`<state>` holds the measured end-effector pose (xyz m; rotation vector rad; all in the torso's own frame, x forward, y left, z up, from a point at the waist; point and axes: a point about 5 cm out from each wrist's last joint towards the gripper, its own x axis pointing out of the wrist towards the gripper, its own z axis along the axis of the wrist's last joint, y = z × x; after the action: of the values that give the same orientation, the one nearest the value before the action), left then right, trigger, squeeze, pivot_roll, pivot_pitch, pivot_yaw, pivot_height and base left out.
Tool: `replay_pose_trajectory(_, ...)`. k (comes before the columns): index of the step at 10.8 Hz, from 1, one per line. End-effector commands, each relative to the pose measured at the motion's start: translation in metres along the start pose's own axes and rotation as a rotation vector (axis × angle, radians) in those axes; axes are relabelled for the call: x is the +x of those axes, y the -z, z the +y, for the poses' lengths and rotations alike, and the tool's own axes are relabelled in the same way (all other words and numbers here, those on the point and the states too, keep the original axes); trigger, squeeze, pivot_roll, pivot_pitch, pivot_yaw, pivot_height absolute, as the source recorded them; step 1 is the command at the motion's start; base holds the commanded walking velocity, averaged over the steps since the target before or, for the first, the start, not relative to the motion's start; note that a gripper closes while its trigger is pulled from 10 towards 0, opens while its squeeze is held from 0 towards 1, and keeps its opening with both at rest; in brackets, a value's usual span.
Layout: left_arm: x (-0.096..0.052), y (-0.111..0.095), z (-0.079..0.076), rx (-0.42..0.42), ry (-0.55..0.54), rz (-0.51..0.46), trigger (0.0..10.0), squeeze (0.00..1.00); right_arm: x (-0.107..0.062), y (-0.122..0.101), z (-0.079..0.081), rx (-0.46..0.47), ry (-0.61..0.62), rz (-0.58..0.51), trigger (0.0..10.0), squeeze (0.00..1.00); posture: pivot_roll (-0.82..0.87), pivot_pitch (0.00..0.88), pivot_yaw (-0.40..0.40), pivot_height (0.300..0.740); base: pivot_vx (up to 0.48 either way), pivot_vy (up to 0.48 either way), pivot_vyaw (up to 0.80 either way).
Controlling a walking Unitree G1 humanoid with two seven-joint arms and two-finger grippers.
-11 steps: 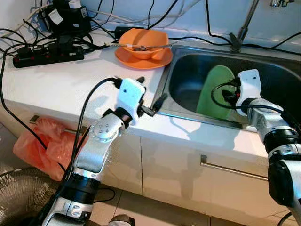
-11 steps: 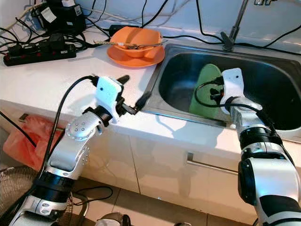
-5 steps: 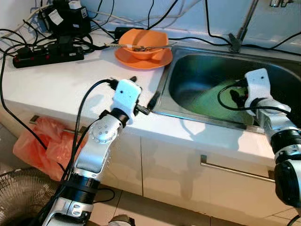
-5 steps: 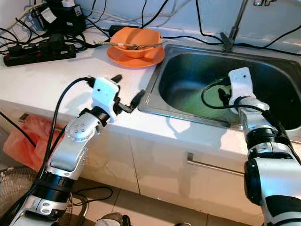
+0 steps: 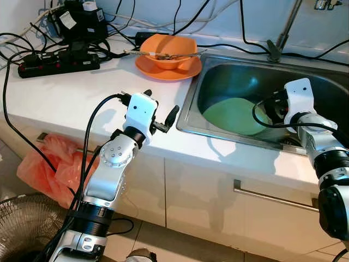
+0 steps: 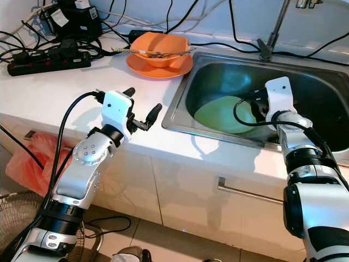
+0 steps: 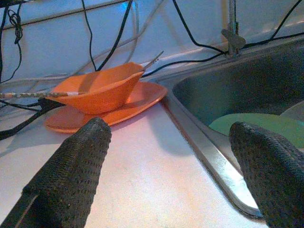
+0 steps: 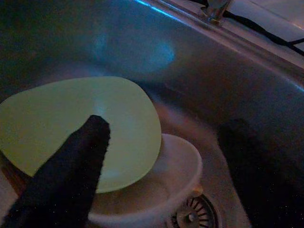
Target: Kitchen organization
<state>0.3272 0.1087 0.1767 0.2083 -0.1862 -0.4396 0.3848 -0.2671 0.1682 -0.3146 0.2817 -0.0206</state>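
Observation:
A green plate (image 5: 232,114) lies flat in the steel sink (image 5: 240,76), resting on a white bowl (image 8: 166,185) beside the drain. My right gripper (image 8: 166,126) hovers open just above the plate's right edge, holding nothing. Over the white countertop (image 5: 82,103), left of the sink's rim, my left gripper (image 5: 162,102) is open and empty, pointing toward the sink. An orange bowl (image 5: 166,52) with utensils laid across it sits on an orange plate (image 5: 169,68) at the back of the counter.
A power strip (image 5: 54,60) and tangled black cables crowd the counter's back left. The faucet (image 5: 281,33) rises behind the sink. Below the counter are cabinet doors with a metal handle (image 5: 272,196), an orange plastic bag (image 5: 49,164) and a fan (image 5: 22,229).
The green plate, held on edge in the sink by my right gripper, has dropped flat onto the white bowl; the gripper let go. My left gripper drew back left from the sink rim.

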Motion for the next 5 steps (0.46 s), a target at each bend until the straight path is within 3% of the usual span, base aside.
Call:
replay_pose_trajectory(1,0.0,-0.001,0.005,0.004,-0.021,-0.006,10.0,0.93,0.0,-0.012,-0.005,0.01,0.01,-0.042,10.0,1.0,0.21,0.0,0.007,0.74,0.0,0.0,0.0)
replay_pose_trajectory(3,-0.002,-0.006,0.016,-0.029,-0.12,-0.041,10.0,0.96,0.0,-0.024,0.011,0.095,-0.012,-0.118,10.0,0.98,0.2,0.0,0.019,0.74,0.0,0.0,0.0)
replay_pose_trajectory(4,-0.003,-0.009,0.02,-0.019,-0.17,-0.061,10.0,0.96,-0.001,-0.028,0.021,0.129,-0.012,-0.161,10.0,0.0,0.19,0.0,0.024,0.74,0.0,0.0,0.0)
replay_pose_trajectory(5,-0.005,-0.01,0.024,-0.008,-0.234,-0.076,10.0,0.94,-0.007,-0.032,0.036,0.164,-0.023,-0.251,10.0,0.0,0.18,0.0,0.033,0.74,0.0,0.0,0.0)
